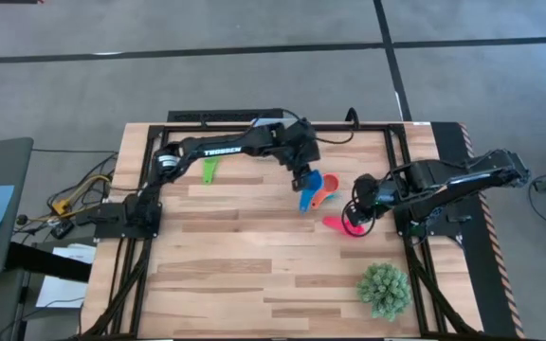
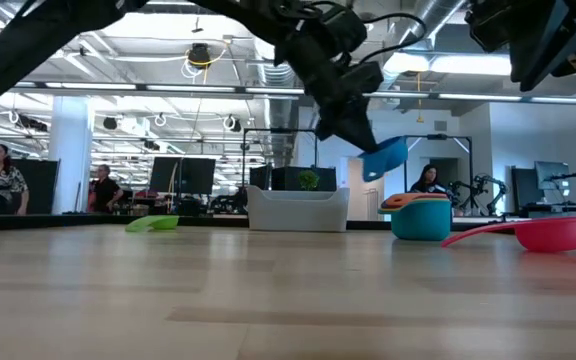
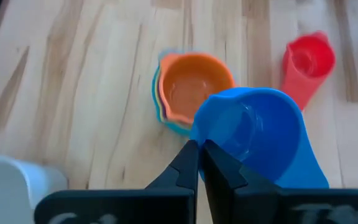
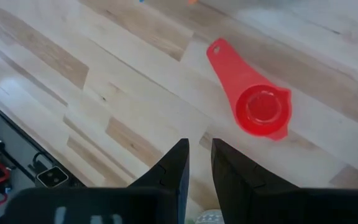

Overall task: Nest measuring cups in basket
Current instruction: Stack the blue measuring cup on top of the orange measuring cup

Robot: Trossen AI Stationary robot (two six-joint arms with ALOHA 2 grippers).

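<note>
My left gripper [image 1: 301, 177] is shut on a blue measuring cup [image 3: 253, 134], which hangs tilted above a nested stack. The stack has an orange cup [image 3: 194, 90] on top and a teal cup [image 2: 420, 220] at the bottom, and stands on the table. A pink-red cup [image 4: 260, 109] lies flat on the wood. My right gripper [image 4: 199, 162] hovers near it, narrowly open and touching nothing. A green cup [image 1: 209, 169] lies toward the far left. The pale basket [image 2: 298, 208] stands toward the far edge, largely under the left arm in the high view. My left gripper pinches the blue cup's bowl wall [image 3: 199, 142] between its two fingers, at the rim on one side. The cup is lifted clear of the table and tilted [image 2: 383, 158], just above and beside the stacked cups.
A round spiky green plant [image 1: 384, 289] stands near the table's near right corner. Black frame rails [image 1: 401, 161] run along the far and side edges. Bare wood lies in the middle and near left. People and desks show in the room beyond.
</note>
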